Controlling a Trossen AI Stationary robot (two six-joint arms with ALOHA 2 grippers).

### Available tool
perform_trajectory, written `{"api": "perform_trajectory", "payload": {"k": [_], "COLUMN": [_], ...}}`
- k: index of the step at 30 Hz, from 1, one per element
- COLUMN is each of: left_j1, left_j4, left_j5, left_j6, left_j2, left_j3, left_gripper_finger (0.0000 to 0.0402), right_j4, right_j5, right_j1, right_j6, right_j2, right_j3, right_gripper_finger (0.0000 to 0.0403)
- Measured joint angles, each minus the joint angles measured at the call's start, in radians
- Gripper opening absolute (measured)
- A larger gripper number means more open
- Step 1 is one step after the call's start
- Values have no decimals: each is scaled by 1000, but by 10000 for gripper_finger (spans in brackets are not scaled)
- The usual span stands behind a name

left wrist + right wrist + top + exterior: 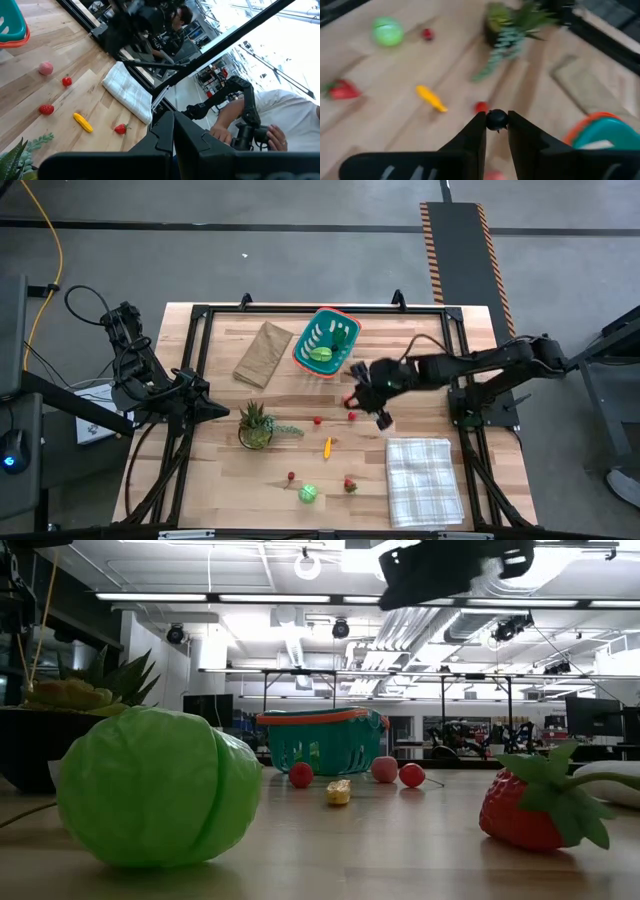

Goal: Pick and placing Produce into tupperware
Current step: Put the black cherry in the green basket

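right gripper (368,397) | fingers pinching a small dark round piece (496,119) (kind unclear) | just right of teal orange-rimmed plastic basket (325,342) | left gripper (222,410) fingers together

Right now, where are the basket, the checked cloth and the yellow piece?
Teal basket (334,321): high view, on its orange-red rim.
Checked cloth (424,480): high view, on its middle.
Yellow-orange produce piece (327,447): high view, on its middle.
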Motion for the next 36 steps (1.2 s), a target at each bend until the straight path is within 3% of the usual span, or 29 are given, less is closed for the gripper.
{"api": "perform_trajectory", "payload": {"k": [7, 15, 20, 28, 36], "left_j1": [0, 0, 0, 0, 0], "left_j4": [0, 0, 0, 0, 0], "left_j5": [0, 0, 0, 0, 0], "left_j6": [0, 0, 0, 0, 0], "left_j2": [0, 0, 0, 0, 0], "left_j3": [0, 0, 0, 0, 0], "left_gripper_finger": [1, 1, 1, 1, 1], "right_j4": [46, 37, 0, -201, -268], "right_j5": [2, 4, 2, -1, -61], "right_j1": [-160, -323, -383, -453, -519], "right_j6": [5, 79, 127, 161, 217], "right_j2": [22, 131, 233, 419, 482], "right_j3": [28, 127, 258, 510, 587], "right_gripper_finger": [55, 55, 55, 55, 55]}}
